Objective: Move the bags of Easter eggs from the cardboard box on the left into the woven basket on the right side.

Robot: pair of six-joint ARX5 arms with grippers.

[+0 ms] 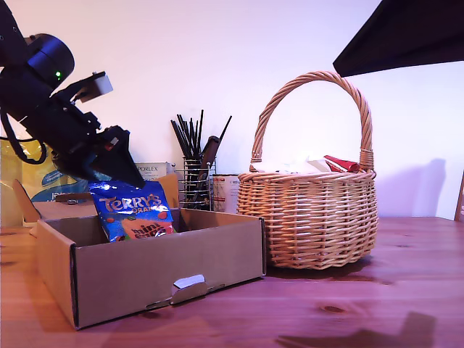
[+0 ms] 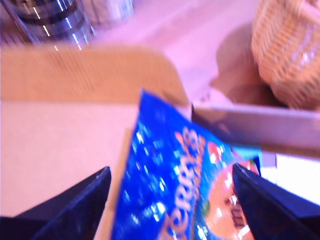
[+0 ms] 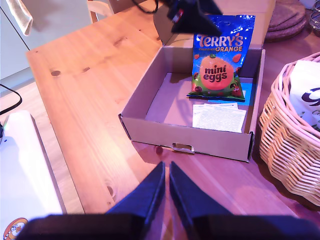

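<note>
My first gripper [image 1: 130,174] pinches the shiny blue Terry's pouch [image 1: 134,212] above the shallow brown cardboard box [image 1: 156,272], my second gripper [image 3: 166,192] closed and empty; next, lift toward the tan wicker basket [image 1: 308,217].

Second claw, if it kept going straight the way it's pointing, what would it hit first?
Probably the cardboard box: my second claw, closed, points at its front wall with the small tab. Only bare wooden table shows between them, though depth is hard to judge.
</note>
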